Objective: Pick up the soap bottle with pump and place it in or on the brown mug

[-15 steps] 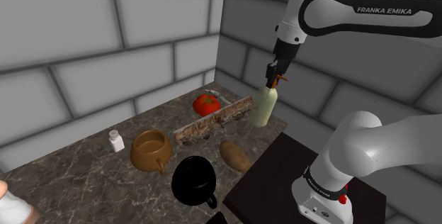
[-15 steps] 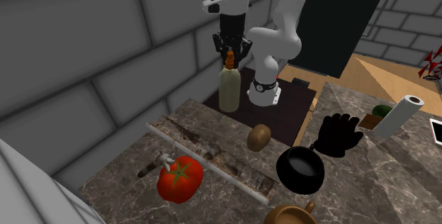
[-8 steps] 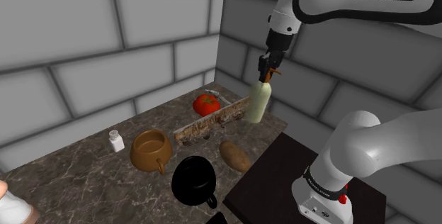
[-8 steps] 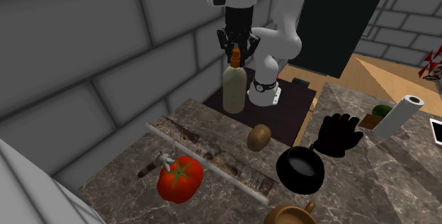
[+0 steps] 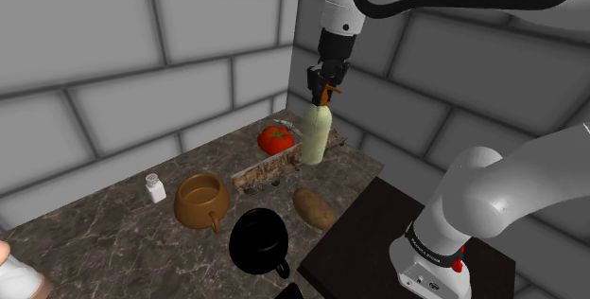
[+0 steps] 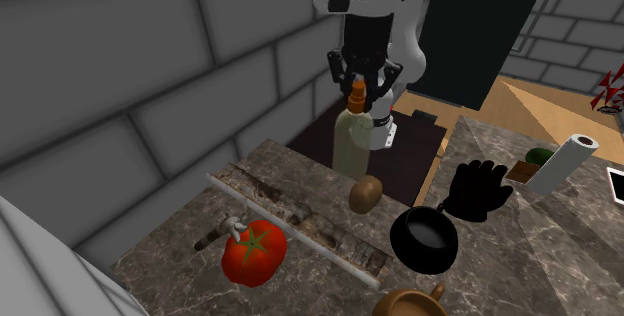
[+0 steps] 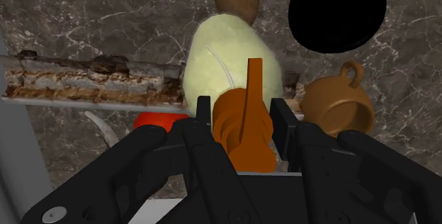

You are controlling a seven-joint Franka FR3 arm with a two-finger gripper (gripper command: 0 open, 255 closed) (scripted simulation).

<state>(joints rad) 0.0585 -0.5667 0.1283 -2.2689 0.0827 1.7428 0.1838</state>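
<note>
Grip check: black two-finger gripper [image 7: 244,127] is closed on the orange pump of a pale yellow-green soap bottle [image 5: 315,136]. Its jaws stand only the pump's width apart and pinch it from both sides. The bottle body hangs below, approx. upright, and looks clear of the dark marbled stone counter [image 5: 113,240]. The round brown mug [image 5: 200,201] w/ small loop handle sits mouth-up on that counter. In the shoulder view the bottle is up & to the right of the brown mug, well apart from it, over the far end of a long rough bark-covered plank [image 5: 265,169] that runs behind the mug. A glossy black mug [image 5: 258,240] stands just beside the brown mug, toward that view's lower right. A brown oval potato [image 5: 313,208] lies further right of the mug, past the black one. A red tomato [image 5: 275,139] is beyond the mug, on the plank's far side. A small white shaker [image 5: 156,188] w/ pale cap stands near the mug on its left.
</note>
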